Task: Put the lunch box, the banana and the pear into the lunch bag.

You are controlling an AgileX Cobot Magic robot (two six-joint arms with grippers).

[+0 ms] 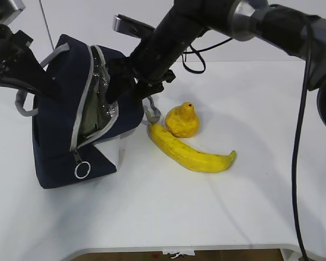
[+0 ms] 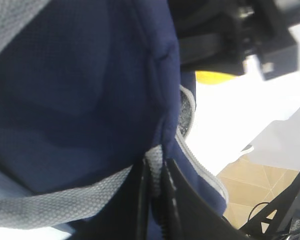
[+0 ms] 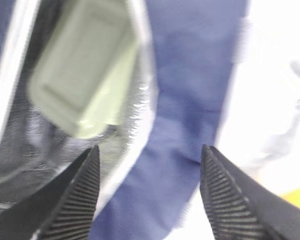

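- Lunch bag (image 1: 65, 125) = landmark. Navy, tilted, on white table (image 1: 206, 206), opening faces up and toward ext cam. Grey zipper undone; metal ring pull (image 1: 81, 170) hangs at low front corner. White side panel just right of ring.
- Lunch box (image 3: 87, 75): inside bag, pale green lid showing against silvery lining. R wrist view blurred; box sits up-left of the fingers, not touching them. In ext view only a greenish sliver shows through the opening.
- Pear (image 1: 182, 120): on table, right of bag, near but apart from it. Upright, stubby top up.
- Banana (image 1: 189, 151): on table, right of bag, in front of pear and touching or almost touching it. One tip points at bag's right side, other tip points away.
- Right gripper (image 3: 147, 200): at bag mouth, arm comes across from upper right. Fingers (image 3: 80, 200) spread apart, nothing between them but bag rim and fabric below. Empty.
- Left gripper (image 2: 157, 205): at bag's left/back side. Pinched together on bag's fabric edge where grey webbing handle (image 2: 55, 207) meets it; holds that side up.
- A second grey handle loop (image 1: 151, 113) droops off bag's right side toward pear.
- L wrist view: small yellow patch past bag edge; which fruit, can't tell.
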